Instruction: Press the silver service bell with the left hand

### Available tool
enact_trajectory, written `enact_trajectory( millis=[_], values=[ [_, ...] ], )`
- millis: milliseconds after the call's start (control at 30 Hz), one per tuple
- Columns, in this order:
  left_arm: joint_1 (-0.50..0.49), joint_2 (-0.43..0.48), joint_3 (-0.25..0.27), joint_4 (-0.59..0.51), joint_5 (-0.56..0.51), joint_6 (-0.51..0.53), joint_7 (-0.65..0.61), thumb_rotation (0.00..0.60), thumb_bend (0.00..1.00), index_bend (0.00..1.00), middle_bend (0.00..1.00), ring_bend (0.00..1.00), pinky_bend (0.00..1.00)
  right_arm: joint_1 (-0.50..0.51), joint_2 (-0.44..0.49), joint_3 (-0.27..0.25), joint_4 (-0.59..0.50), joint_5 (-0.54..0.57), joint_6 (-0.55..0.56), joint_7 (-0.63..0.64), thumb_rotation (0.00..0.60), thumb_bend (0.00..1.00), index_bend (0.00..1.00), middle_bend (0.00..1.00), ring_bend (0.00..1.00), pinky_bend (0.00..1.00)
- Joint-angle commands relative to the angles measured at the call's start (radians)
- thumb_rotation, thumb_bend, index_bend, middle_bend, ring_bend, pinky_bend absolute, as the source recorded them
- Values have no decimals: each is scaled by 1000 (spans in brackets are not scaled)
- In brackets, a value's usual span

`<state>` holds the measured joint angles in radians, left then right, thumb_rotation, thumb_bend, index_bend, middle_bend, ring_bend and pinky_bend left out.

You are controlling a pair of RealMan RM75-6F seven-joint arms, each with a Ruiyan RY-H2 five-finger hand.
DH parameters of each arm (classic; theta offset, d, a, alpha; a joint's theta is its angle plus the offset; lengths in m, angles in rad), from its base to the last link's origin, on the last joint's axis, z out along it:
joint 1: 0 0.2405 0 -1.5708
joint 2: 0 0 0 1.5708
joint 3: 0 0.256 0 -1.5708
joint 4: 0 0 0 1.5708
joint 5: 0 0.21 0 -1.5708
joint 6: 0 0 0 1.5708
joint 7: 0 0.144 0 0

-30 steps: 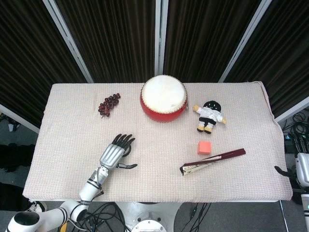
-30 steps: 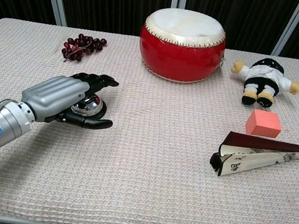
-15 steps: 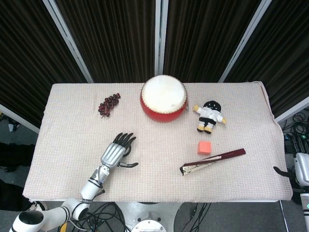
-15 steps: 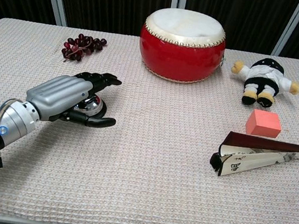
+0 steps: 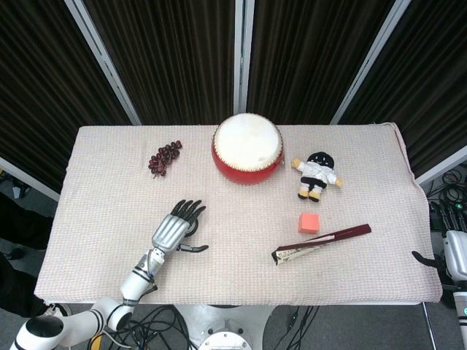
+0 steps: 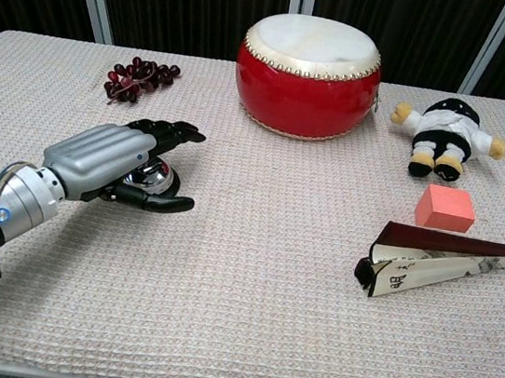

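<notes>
The silver service bell [image 6: 154, 176] sits on the woven tablecloth at the left. It is mostly covered by my left hand [image 6: 111, 155], also seen from above [image 5: 174, 228]. The palm lies over the bell's dome, the dark fingers [image 6: 174, 130] stretch flat past it and the thumb [image 6: 159, 200] sticks out in front. Whether the palm touches the button cannot be told. In the head view the bell is almost wholly hidden under the hand. My right hand [image 5: 454, 257] shows only partly at the far right edge, beyond the table, and its fingers are not clear.
A red drum [image 6: 307, 73] stands at the back centre, with a dark bead cluster [image 6: 138, 76] to its left. A plush doll [image 6: 447, 129], an orange block [image 6: 445, 208] and a folded maroon fan [image 6: 450, 256] lie to the right.
My left hand has edged slightly forward over the bell, its fingertips reaching a little further. Nothing else has moved.
</notes>
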<state>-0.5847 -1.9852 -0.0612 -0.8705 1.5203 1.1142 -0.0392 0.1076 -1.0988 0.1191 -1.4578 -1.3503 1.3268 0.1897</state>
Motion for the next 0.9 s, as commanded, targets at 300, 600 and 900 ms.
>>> enact_trajectory(
  millis=[300, 600, 900],
  values=[
    [-1, 4, 4, -13, 2, 10, -9, 67, 0, 0, 0, 0, 0, 0, 0, 3, 1, 6, -1, 7, 600, 20, 0, 0, 0, 0],
    [14, -3, 29, -3, -10, -17, -21, 68, 0, 0, 0, 0, 0, 7, -3, -1, -6, 11, -16, -11, 600, 24, 0, 0, 0, 0],
    [-7, 31, -21, -30, 4, 58, -5, 66, 0, 0, 0, 0, 0, 0, -16, 5, 13, -9, 23, 8, 600, 25, 0, 0, 0, 0]
  ],
)
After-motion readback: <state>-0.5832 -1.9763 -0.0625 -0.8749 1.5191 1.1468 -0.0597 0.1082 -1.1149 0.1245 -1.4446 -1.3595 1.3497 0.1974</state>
